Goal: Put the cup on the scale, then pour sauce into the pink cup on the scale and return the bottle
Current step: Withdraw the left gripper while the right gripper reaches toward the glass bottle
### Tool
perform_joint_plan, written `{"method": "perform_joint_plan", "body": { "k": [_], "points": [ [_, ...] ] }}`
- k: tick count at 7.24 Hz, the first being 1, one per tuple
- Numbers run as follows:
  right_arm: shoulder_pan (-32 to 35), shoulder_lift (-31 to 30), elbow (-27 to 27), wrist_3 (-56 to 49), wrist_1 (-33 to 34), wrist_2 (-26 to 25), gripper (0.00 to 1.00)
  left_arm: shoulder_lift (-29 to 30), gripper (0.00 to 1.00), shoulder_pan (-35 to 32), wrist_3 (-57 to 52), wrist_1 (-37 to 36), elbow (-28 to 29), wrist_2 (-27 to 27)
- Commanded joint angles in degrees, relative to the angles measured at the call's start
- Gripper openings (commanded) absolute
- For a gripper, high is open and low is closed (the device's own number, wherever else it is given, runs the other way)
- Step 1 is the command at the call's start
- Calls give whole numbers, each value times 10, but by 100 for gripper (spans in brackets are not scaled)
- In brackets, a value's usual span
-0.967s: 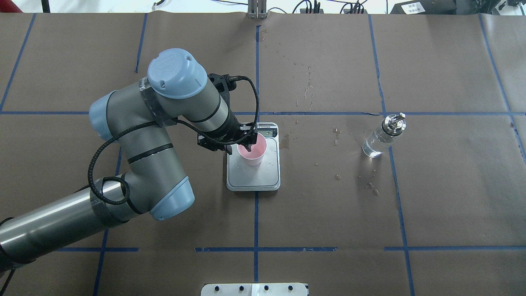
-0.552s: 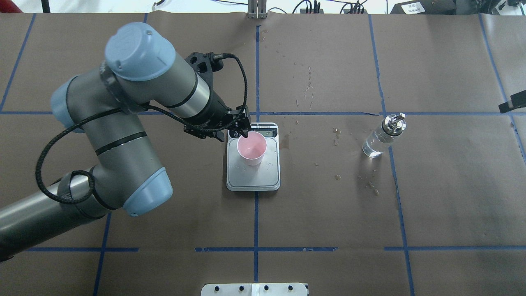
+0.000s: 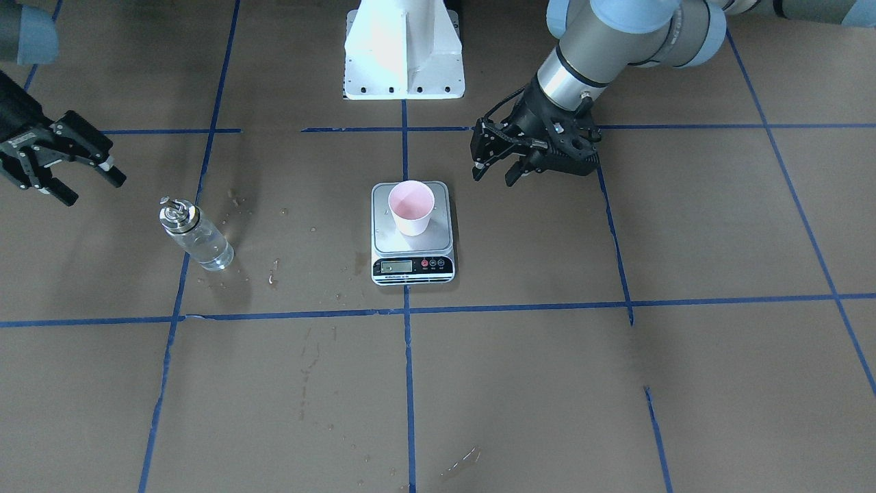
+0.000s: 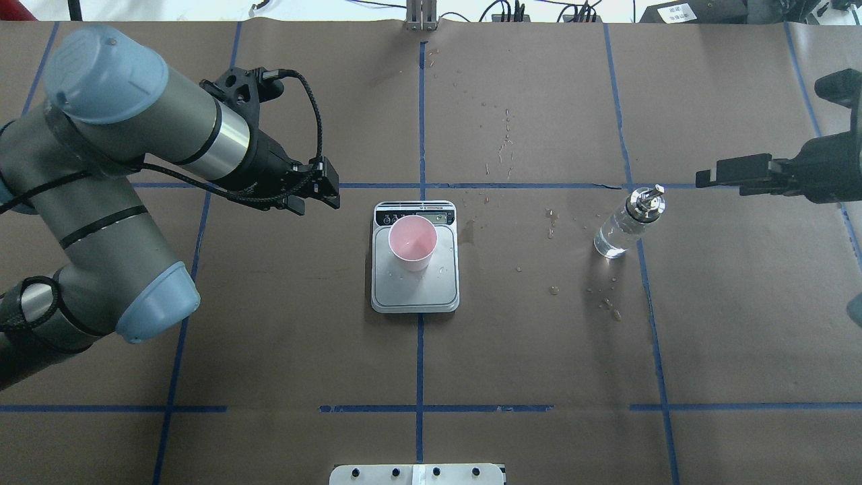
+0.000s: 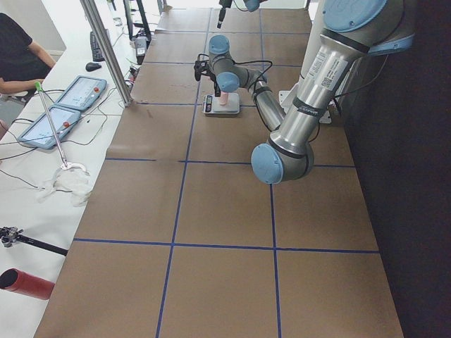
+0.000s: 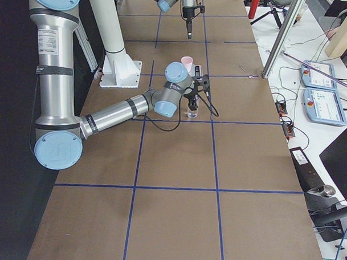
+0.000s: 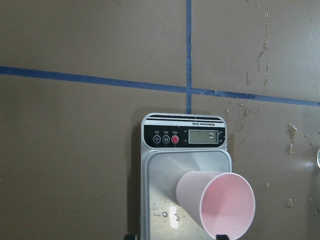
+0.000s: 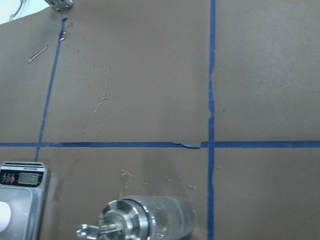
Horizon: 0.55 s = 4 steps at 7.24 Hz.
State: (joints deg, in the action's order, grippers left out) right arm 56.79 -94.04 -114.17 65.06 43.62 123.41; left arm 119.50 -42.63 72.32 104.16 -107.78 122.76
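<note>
Fingers of the left tool (image 3: 492, 179) are partly open and hold nothing, off to the left of the scale (image 4: 415, 296). The pink cup (image 4: 412, 242) stands upright on the scale's silver top, in the middle of the desk (image 4: 539, 350). Further right, well apart, the glass bottle (image 4: 618, 232) stands straight up on the desk. The right tool (image 3: 94, 190), open and empty too, hangs just right of it, so I think the right arm should grab it. The scale's screen is too small to read.

Overhead cam: behind robot base (image 4: 417, 475), looks fwd & down over whole tabletop (image 4: 539, 350). Front cam: opposite edge, faces base, steep. Side cams: tabletop's two ends, far back, looking lengthwise. Left wrist cam: close on scale (image 7: 185, 136) w/ cup (image 7: 220, 202). Right wrist cam: close on bottle (image 8: 150, 217); both wrist views catch scale.
</note>
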Motion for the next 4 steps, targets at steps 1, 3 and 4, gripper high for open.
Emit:
{"method": "perform_joint_plan", "body": {
  "k": [1,3,4],
  "points": [
    [-98,-40,-64,23,-11,-129,100,-9,61,-10,-4,1,-1,0],
    [-321,-99,-84,23,-10,-436,97,-10,61,-32,-5,2,-1,8],
    [-447,-116,-80,23,0,-634,98,-10,61,-37,-6,2,-1,8]
  ]
}}
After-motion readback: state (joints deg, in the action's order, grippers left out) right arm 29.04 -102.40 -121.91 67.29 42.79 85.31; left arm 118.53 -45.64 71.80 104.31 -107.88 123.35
